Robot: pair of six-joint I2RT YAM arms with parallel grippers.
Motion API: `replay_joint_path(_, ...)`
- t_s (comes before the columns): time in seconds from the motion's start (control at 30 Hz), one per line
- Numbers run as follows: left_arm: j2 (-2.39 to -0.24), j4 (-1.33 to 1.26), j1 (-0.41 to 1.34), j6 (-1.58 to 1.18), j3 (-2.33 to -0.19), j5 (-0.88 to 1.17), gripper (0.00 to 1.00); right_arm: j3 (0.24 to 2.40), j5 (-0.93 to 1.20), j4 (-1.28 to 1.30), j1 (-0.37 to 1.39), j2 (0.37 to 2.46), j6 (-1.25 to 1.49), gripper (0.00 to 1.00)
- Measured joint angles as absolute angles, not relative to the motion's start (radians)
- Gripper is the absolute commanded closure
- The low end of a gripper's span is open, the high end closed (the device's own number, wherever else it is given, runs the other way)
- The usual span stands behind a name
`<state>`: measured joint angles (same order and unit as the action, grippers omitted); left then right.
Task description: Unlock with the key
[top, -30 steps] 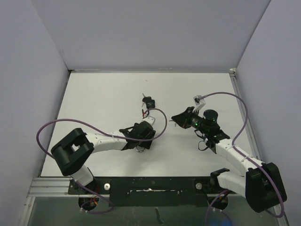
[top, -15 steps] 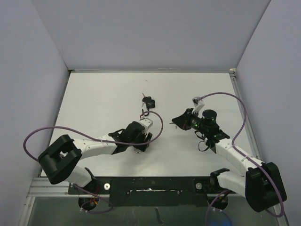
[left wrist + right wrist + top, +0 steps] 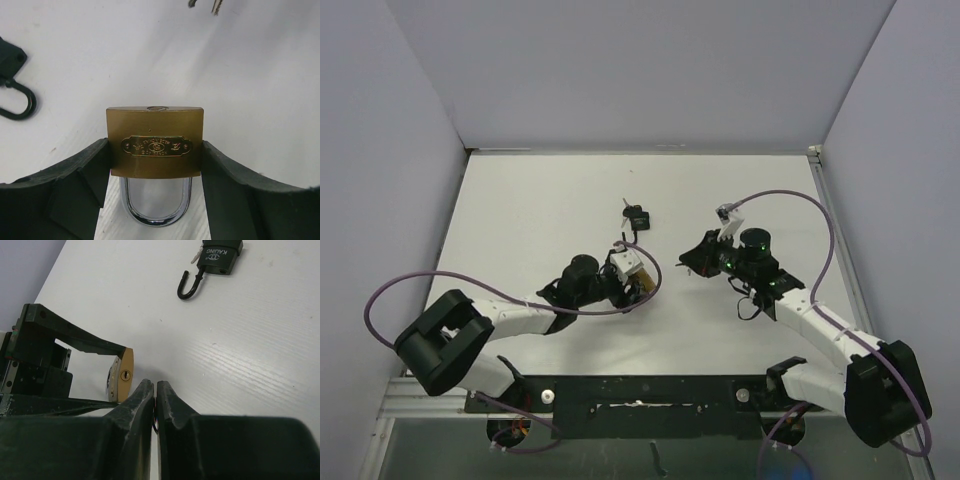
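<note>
My left claw [image 3: 155, 152] is clenched on the brass padlock [image 3: 124, 375], one finger on each side of its body, with the shackle back toward my wrist and the keyhole end facing my right claw [image 3: 155, 390]. That claw is pinched tight on the key [image 3: 215, 6], whose tip hangs near the keyhole but apart from it. Farther back on the desk [image 3: 520, 220] lies a black padlock [image 3: 219, 254], its shackle open.

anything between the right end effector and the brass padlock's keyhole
Nothing visible does. Only table surface separates the right end effector from the brass padlock, held in the left end effector with its keyhole facing it. The black padlock lies well aside.
</note>
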<state>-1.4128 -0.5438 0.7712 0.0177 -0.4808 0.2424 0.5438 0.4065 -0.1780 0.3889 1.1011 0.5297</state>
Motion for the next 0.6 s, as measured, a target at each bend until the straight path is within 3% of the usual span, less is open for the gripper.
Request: replay_joint_path(0.6,-1.565,-1.006,0.770,0.223,-0.365,0.350,1.00,0.635,0.320,-0.079,0.488,1.114,0.488,1.00)
